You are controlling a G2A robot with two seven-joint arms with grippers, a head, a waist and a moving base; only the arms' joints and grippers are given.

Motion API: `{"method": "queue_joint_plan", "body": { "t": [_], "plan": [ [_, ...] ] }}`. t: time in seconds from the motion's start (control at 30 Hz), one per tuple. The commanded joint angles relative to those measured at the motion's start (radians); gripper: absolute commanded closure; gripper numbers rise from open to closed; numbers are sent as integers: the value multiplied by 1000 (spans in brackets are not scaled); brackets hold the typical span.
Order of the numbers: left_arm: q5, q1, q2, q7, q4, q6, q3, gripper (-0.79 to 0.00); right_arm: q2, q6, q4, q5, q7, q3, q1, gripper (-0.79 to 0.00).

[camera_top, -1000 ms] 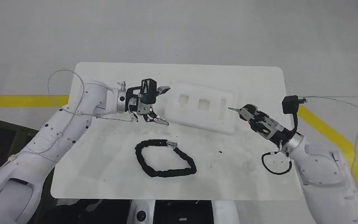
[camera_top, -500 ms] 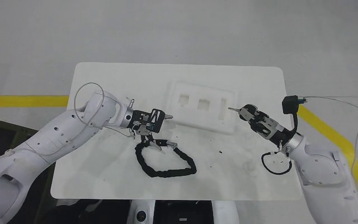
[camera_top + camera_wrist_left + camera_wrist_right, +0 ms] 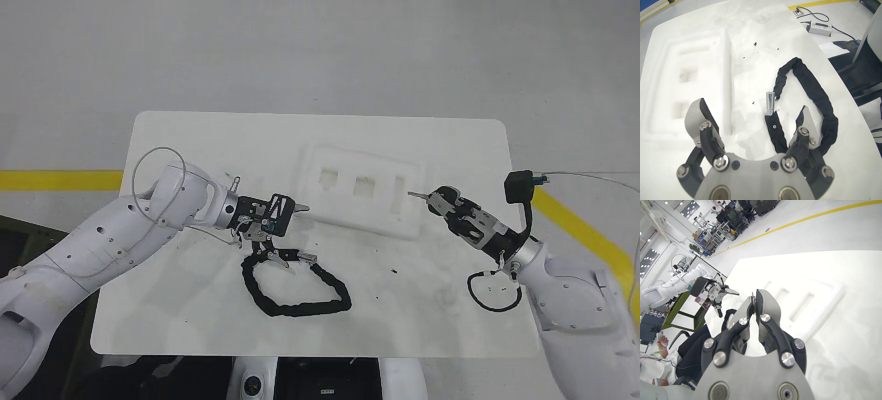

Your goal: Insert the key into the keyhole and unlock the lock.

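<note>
**Ctrl:** Status on L arm?

**Me:** I've got the left pincer (image 3: 294,236) spread wide w/ nothing in it, well above the desk (image 3: 420,310), left of centre. Its fingers are still above & short of one end of the chain lock (image 3: 817,89).

**Ctrl:** Which end?

**Me:** The end w/ the metal barrel (image 3: 770,103). On my left wrist cam the barrel lies flat on the desk, just ahead of the fingertips & roughly between them. The black sleeve behind it runs in under the pincer. No contact that I can see.

**Ctrl:** Rest of the chain?

**Me:** It's a closed loop in a black fabric sleeve, flat on the desk, on the robot's side of the foam tray (image 3: 372,214).

**Ctrl:** Key?

**Me:** The right pincer (image 3: 432,197) is clamped on the key (image 3: 416,194), pads tight together. The shaft pokes out past the tips, over the tray's right end, pointing toward the L arm.

**Ctrl:** Gap btwn key & lock?

**Me:** Well apart, w/ the tray's front edge between them.

**Ctrl:** Keyhole?

**Me:** I can't tell from any cam which face of the barrel has it.

**Ctrl:** Anything else down there?

**Me:** The tray has 3 rectangular pockets. There are a few black specks (image 3: 754,44) on the desk between tray & chain.
</note>
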Motion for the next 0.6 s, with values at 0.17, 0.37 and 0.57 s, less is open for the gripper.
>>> {"method": "queue_joint_plan", "body": {
  "t": [0.17, 0.37, 0.57],
  "plan": [
    [7, 36, -13, -39, -16, -2, 24, -785, 0, 0, 0, 0, 0, 0, 0, 0],
    [32, 28, -30, -23, -10, -2, 90, -785, 0, 0, 0, 0, 0, 0, 0, 0],
    [68, 17, -50, -2, 19, -2, 115, -785, 0, 0, 0, 0, 0, 0, 0, 0]
  ]
}}
